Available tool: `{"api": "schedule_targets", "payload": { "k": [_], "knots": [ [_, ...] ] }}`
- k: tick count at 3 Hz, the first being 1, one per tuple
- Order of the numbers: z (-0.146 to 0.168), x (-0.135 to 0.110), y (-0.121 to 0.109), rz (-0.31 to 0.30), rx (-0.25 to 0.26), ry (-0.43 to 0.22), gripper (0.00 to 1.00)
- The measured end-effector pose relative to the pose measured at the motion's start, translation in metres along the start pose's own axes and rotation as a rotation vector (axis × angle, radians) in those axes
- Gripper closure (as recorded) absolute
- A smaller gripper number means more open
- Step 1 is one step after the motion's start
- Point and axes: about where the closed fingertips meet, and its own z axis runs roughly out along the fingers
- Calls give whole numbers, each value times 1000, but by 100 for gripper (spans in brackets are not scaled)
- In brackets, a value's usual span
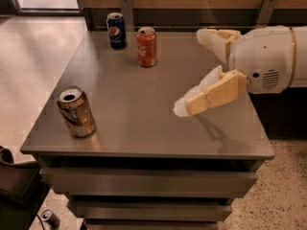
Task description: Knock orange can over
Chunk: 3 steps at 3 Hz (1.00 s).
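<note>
Well left of the gripper (191, 71), apart from it: upright orange can (76, 111), cylindrical, glossy golden-brown metal, silver top. Cream, wedge-shaped jaws spread wide, holding nothing, over smooth grey worktop (129, 99).

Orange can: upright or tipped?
Upright: orange can stands on its base, top facing up. Tool, open, hovers over table's right side, well clear.

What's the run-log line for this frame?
phase: pre-contact | gripper: open, over table right side | orange can: upright, front-left corner, untouched | Coca-Cola can, Pepsi can: upright, back
</note>
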Motion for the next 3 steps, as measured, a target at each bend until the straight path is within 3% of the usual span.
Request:
{"api": "schedule_targets", "payload": {
  "k": [1,2,3],
  "knots": [
    [10,-21,6,13,-16,-68,0],
    [9,-21,6,13,-15,-66,0],
    [30,-12,2,21,-4,-19,0]
  ]
}}
